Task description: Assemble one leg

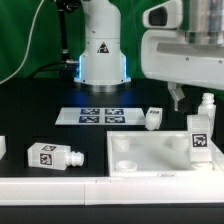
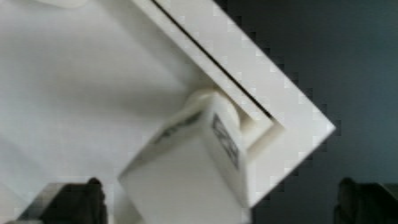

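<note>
Green backdrop, black bench (image 1: 30, 185), with the arm base (image 1: 100, 55) at the middle of the back edge. Flat in front of the base lies the marker board (image 1: 97, 115).

Toward the bench's front corner on the exterior view's right sits the white tabletop (image 1: 150, 160), recessed side up. At the tabletop's end nearest the bench edge on the exterior view's right, the leg (image 1: 200, 128) stands upright, narrow round end down, tag facing the camera.

Wrist view agrees: the leg (image 2: 196, 150) is tucked into a corner of the tabletop (image 2: 89, 80), against the raised rim (seated or just resting there, can't tell).

Above the tabletop's back edge hangs the gripper (image 1: 178, 97), over the leg with its open fingers to either side, not touching it. In the wrist view the gripper (image 2: 222, 205) is open: the dark fingertips (image 2: 80, 200) sit wide apart and clamp nothing.

Also on the bench:
- a second leg (image 1: 55, 156) on its side near the front edge, on the exterior view's left
- a third leg (image 1: 153, 118) between the marker board and the tabletop
- a small white part (image 1: 2, 148) cut off at the exterior view's left, can't identify
</note>
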`<state>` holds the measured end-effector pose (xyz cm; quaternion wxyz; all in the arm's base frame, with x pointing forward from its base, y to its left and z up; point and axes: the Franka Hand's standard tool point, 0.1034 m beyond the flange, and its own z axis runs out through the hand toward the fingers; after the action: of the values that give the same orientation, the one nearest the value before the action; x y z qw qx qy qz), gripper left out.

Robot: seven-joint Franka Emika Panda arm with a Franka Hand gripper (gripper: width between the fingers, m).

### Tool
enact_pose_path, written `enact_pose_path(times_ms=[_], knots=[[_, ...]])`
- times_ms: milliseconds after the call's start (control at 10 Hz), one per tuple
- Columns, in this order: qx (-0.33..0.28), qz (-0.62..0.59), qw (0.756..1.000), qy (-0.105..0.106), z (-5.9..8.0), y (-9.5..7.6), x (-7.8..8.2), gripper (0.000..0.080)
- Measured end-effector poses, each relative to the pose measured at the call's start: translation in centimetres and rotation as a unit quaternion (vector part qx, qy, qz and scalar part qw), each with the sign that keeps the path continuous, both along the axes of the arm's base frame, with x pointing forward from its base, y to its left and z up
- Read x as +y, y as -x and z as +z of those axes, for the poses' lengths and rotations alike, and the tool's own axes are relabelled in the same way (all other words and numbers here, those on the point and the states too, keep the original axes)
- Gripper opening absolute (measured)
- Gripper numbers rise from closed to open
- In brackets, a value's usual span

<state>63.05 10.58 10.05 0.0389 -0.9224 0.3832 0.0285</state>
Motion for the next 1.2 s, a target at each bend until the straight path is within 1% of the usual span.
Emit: enact_pose_path(times_ms=[100,200,300,500,700,900,1000,1100,1200], knots=[[-0.001,0.002,1.000,-0.002,-0.3,0.1,-0.4,0.0649],[0.001,-0.003,1.000,0.004,-0.2,0.2,-0.1,0.0649],[0.002,0.000,1.000,0.006,-0.4,0.2,0.1,0.0649],[0.003,-0.004,1.000,0.013,-1.6,0.0,-0.2,0.0649],[0.005,-0.022,1.000,0.022,-2.3,0.0,0.5,0.0649],[0.006,-0.036,0.999,0.026,-2.4,0.0,0.4,0.0649],[0.007,-0.049,0.998,0.025,-2.4,0.0,0.4,0.0528],[0.008,-0.079,0.996,0.026,-2.4,-0.1,0.5,0.0390],[0.009,-0.103,0.994,0.027,-2.4,-0.1,0.5,0.0333]])
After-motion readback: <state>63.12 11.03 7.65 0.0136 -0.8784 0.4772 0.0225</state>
